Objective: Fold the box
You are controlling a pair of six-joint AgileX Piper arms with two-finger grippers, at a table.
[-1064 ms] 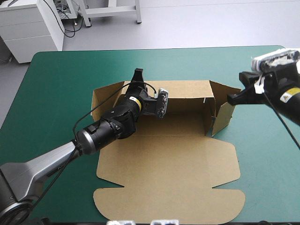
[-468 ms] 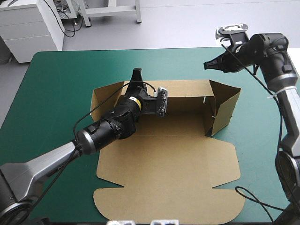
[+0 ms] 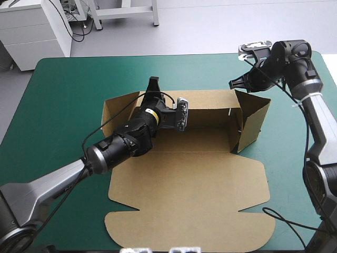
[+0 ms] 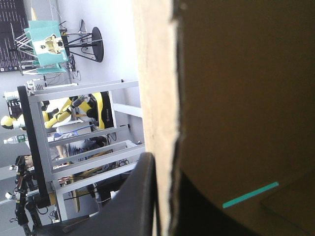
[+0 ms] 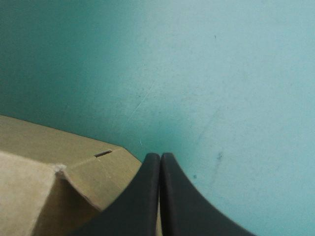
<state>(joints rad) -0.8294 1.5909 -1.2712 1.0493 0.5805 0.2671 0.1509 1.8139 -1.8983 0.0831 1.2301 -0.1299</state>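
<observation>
The brown box [image 3: 189,195] lies in the middle of the table, its lid flat toward the near edge. Its rear wall [image 3: 210,100] and both end flaps stand raised. My left gripper [image 3: 154,83] is shut on the box at the rear wall's top edge, near its left end. In the left wrist view the board's edge [image 4: 165,98] runs between the fingers of that gripper [image 4: 165,162]; both black fingers show, one on each side of the board. My right gripper [image 3: 232,83] is shut and hovers just beyond the box's far right corner [image 5: 54,172], holding nothing [image 5: 160,156].
The right end flap [image 3: 254,113] leans outward, below and to the right of my right gripper. Teal-green cover [image 3: 58,105] stretches to the left of the box and behind it up to the table's far edge [image 3: 174,55].
My right gripper has swung from beside the right end flap to behind the box's far right corner, then dropped a little. The left arm and the box have not moved.
</observation>
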